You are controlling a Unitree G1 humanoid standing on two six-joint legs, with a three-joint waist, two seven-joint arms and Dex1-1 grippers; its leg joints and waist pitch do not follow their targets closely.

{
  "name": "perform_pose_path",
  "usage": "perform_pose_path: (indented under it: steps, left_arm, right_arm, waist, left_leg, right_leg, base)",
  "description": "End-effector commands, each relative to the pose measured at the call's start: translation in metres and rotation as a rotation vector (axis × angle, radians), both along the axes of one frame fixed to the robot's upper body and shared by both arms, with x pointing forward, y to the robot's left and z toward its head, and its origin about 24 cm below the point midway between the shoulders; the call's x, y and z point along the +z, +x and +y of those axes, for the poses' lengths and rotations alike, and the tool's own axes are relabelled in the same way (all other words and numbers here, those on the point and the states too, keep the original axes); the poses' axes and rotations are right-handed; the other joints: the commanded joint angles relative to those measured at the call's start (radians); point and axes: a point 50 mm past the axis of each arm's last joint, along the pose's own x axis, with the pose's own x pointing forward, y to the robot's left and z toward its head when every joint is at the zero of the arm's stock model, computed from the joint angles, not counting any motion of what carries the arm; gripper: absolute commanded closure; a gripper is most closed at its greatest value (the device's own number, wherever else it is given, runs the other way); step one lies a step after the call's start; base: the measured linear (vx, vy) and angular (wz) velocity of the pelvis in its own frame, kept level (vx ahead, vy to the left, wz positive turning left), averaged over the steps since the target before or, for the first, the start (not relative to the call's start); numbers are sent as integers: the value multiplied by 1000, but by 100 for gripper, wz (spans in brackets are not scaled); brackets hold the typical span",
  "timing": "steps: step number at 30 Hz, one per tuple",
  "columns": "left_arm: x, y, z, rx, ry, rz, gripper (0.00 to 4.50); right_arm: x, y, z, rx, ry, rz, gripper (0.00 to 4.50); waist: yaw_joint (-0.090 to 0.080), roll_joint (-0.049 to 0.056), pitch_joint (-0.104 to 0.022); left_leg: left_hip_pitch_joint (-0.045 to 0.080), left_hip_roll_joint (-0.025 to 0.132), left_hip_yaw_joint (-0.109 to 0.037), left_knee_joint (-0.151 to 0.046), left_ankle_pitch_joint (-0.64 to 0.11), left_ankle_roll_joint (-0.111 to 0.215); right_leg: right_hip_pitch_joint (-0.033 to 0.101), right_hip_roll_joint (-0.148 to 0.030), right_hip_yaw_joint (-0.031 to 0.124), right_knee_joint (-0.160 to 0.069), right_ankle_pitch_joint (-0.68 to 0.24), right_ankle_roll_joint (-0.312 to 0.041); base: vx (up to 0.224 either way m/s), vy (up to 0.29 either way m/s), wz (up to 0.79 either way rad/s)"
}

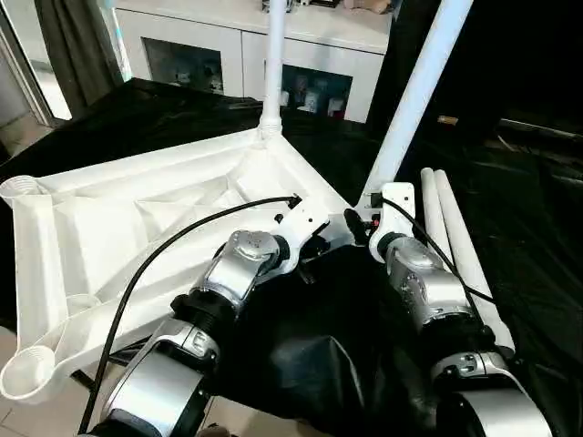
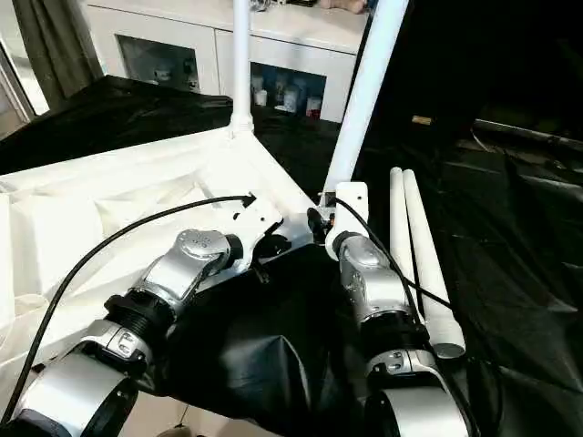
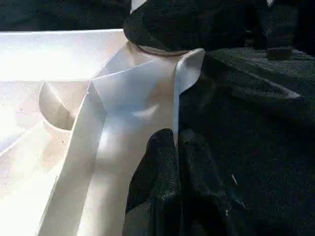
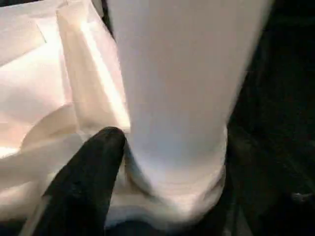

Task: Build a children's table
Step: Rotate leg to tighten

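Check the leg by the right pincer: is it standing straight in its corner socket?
Tilted. The leg leans away from the upright far-corner leg. Its foot meets the table top at the near corner; how deep, cannot tell.

Black-draped table with a white cabinet behind it

The black cloth (image 1: 510,237) covers the table across the right and lower middle of the frame, creased and glossy. At the upper middle stands a white cabinet (image 1: 246,41) with glass doors, small jars and bottles (image 1: 314,96) dimly visible inside. A dark curtain (image 1: 77,45) hangs at the upper left, beside pale floor (image 1: 18,132).
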Motion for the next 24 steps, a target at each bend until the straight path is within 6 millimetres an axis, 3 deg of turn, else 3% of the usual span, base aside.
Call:
perform_pose_path:
  steps: [1, 6, 8, 12, 13, 15, 24]
  left_arm:
    - [13, 7, -5, 26, -50, -74, 450]
    - [15, 1, 7, -110, -72, -74, 450]
    - [15, -2, 18, -157, -70, -72, 450]
    - [15, -7, 25, -224, -76, -69, 450]
    - [17, -12, 29, -301, -98, -62, 450]
    - [18, -15, 31, -328, -105, -57, 450]
    - [21, -26, 40, -431, -108, -23, 450]
  right_arm:
    - [-8, -4, 12, 78, 34, 34, 80]
    - [4, -7, -12, 239, -68, -50, 66]
    - [11, -8, -33, 284, -122, -64, 66]
    - [18, -12, -45, 361, -140, -71, 66]
    - [22, -18, -49, 470, -156, -72, 66]
    - [24, -20, -50, 515, -162, -70, 66]
    - [26, -31, -49, 682, -188, -40, 66]
  waist:
    - [-3, -7, -64]
    - [-4, -8, -67]
    - [-4, -8, -69]
    - [-1, -7, -73]
    - [2, -6, -75]
    - [8, -6, -72]
    - [10, -4, -67]
  left_leg:
    - [5, 51, -31, -74, -186, 6]
    - [1, 51, -28, -68, -125, 38]
    - [-1, 51, -26, -65, -99, 56]
    - [-3, 53, -25, -60, -73, 76]
    - [-5, 52, -26, -58, -58, 82]
    - [-7, 54, -24, -56, -58, 102]
    - [-2, 58, -24, -61, -123, 55]
  right_leg:
    - [40, -95, 66, -85, -235, -138]
    - [46, -93, 66, -75, -149, -157]
    - [47, -92, 67, -68, -96, -178]
    - [47, -91, 66, -60, -41, -204]
    - [49, -90, 65, -55, -10, -211]
    - [47, -91, 66, -52, 23, -225]
    - [40, -92, 66, -65, -108, -210]
  base:
    - [0, 0, 0]
    - [0, 0, 0]
    - [0, 0, 0]
    - [0, 0, 0]
    - [0, 0, 0]
    - [0, 0, 0]
    - [0, 0, 0]
